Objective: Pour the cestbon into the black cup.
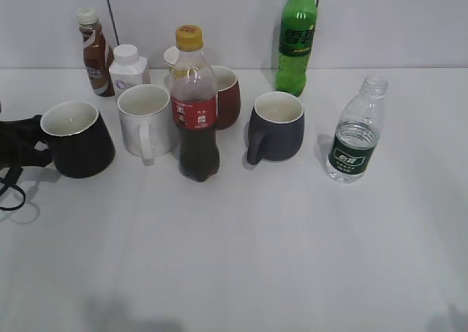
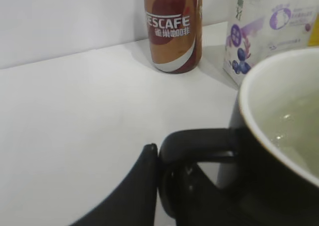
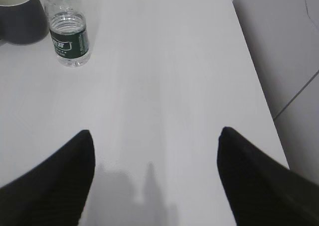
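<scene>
Exterior view: small clear ribbed water bottle with dark green label [image 1: 355, 131], uncapped, upright at table's right, well apart from the glossy black tapered mug with white interior [image 1: 75, 137] at far left. The left gripper [image 1: 22, 145] sits at that mug's handle.

Left wrist view: one dark finger [image 2: 130, 193] touches the mug's loop handle; grip unclear.

Right wrist view: right gripper [image 3: 154, 154] spread wide, holding nothing, above bare white table [image 3: 164, 76].

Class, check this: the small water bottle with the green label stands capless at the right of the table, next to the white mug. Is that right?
Not quite. The water bottle does stand capless at the right, but its neighbour is the dark grey-blue mug, as the exterior view shows; the white mug is further left.
</scene>
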`<act>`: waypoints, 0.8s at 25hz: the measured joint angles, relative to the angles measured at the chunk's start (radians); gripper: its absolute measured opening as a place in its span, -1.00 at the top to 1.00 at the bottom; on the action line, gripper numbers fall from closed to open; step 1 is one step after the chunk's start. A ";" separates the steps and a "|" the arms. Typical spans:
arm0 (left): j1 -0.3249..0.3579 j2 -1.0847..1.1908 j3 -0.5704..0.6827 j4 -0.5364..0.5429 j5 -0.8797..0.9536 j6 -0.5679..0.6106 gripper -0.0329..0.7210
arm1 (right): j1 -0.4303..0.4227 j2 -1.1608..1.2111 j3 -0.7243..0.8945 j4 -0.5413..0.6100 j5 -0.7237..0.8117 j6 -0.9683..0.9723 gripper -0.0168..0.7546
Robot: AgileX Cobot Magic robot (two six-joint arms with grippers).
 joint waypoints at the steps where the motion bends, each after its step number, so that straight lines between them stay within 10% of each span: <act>1: 0.000 0.000 0.000 0.001 -0.004 0.000 0.77 | 0.000 0.000 0.000 0.000 0.000 0.000 -0.57; 9: 0.001 -0.115 0.071 -0.019 0.022 0.019 0.77 | 0.000 0.035 -0.019 0.012 -0.082 0.000 -0.57; 20: 0.001 -0.424 0.275 -0.044 0.020 0.019 0.77 | 0.001 0.727 0.031 -0.004 -1.308 0.018 -0.57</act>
